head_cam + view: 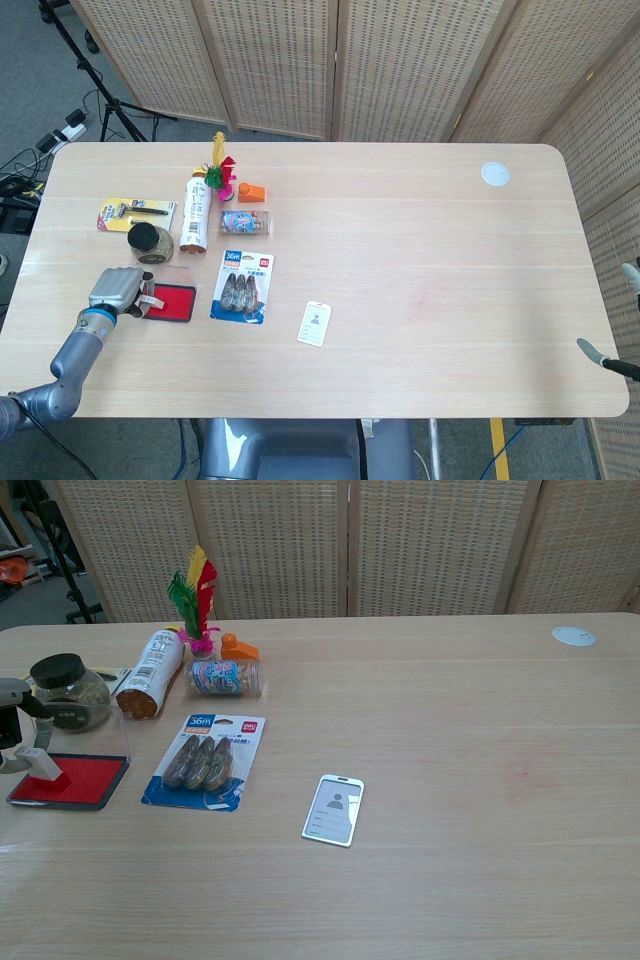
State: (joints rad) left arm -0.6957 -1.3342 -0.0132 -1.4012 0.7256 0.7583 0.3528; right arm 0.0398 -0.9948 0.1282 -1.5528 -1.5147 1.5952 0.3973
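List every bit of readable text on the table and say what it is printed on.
"36m" on the blue tape pack, top left corner of its card.
A small red logo at the pack's top right: too small to read.
Printing on the lying bottle: blurred.
Label on the small clear jar: blurred.
Lines on the ID card: too small; only a person icon shows.
Yellow razor card: unreadable.

Two robot arms at opposite edges of the scene, seen from head and chest cameras.

The left arm is reaching in from the lower left, forearm angling upward, its grey left hand point(118, 290) lying knuckles-up with fingers curling downward; in the chest view only the fingers point(12, 695) are showing at the frame's left edge. Of the right hand point(610, 362), only light grey fingertips are poking in at the far right, too little to read its pose.
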